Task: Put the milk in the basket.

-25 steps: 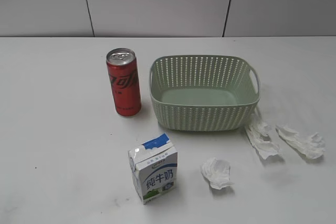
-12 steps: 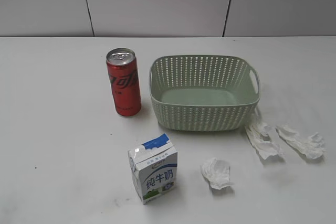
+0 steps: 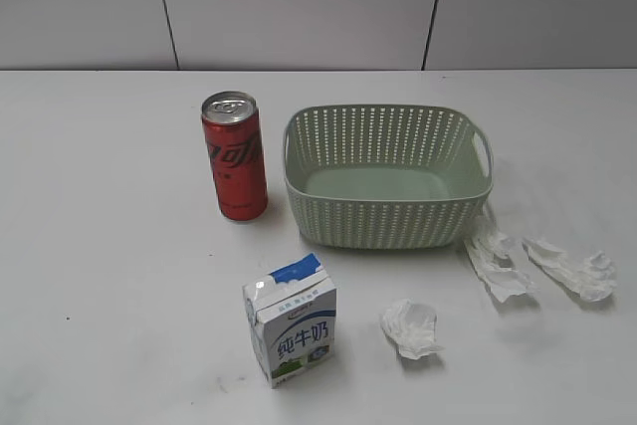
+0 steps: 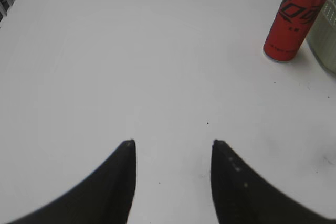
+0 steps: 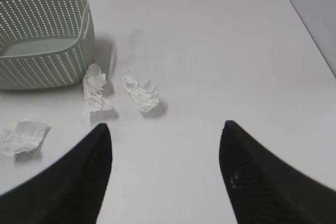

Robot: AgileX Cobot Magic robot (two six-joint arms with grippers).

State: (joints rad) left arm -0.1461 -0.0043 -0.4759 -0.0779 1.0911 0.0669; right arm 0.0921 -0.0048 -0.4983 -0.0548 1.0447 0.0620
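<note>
Milk [image 3: 290, 322] upright near the front edge of the worktop [image 3: 100, 246], well apart from the basket [image 3: 387, 175]. Left pincer [image 4: 171, 150] part open and right pincer [image 5: 165, 132] wide, holding nothing. Could tip with a bump. Could knock the red can [image 3: 235, 155] too.

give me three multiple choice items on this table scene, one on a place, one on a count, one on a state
1. Where does the milk stand?
A. inside the basket
B. on the table, nearer the camera than the basket
C. on top of the can

2. How many crumpled tissues lie on the table?
A. one
B. three
C. five

3. What state is the left end effector in?
A. open and empty
B. shut on the can
C. shut on the milk

Answers:
1 B, the carton stands upright in front of the basket.
2 B, three white wads lie right of the milk.
3 A, bare table shows between its fingers.
</note>
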